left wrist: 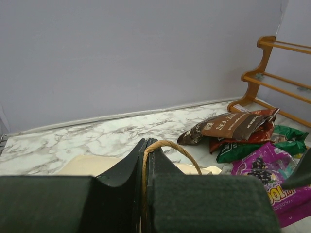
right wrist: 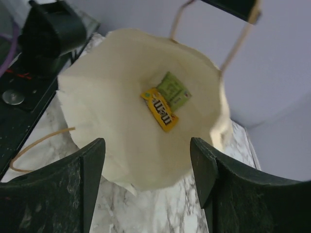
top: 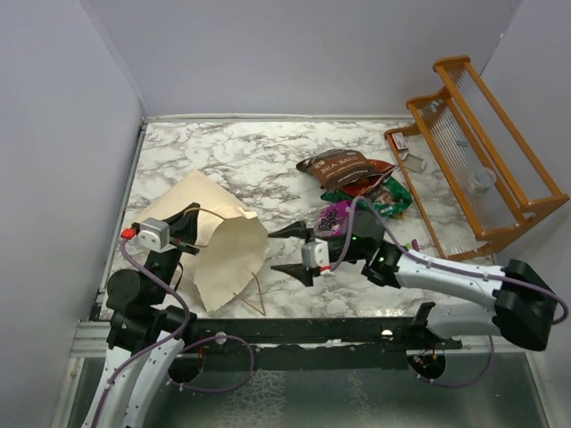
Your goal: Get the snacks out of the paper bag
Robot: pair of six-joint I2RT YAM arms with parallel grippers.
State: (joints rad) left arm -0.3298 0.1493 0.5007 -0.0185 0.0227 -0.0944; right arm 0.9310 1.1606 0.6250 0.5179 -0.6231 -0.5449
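Right pincer (right wrist: 148,162), wide open, faces the paper bag (right wrist: 109,104); the yellow packet (right wrist: 161,111) lies slanted straight ahead inside. Left pincer (left wrist: 145,162) clamps the handle (left wrist: 171,144).

Marble table (top: 241,160) w/ paper bag (top: 223,254), snacks (top: 343,167), rack (top: 482,169).

Eyes on your left arm (top: 134,299), at the bench's near left corner: rounded black joints, a white lower link, a silver wrist block (top: 152,234) with a red tip. A grey-purple cable (top: 136,265) runs along it. Your right arm (top: 446,278), toward the near right corner, shows white links between black joints. The right gripper (right wrist: 148,170) has broad black fingers (right wrist: 87,184). The left gripper (left wrist: 146,143) has tapered black ones, with a dark fuzzy pad (left wrist: 209,204) behind.
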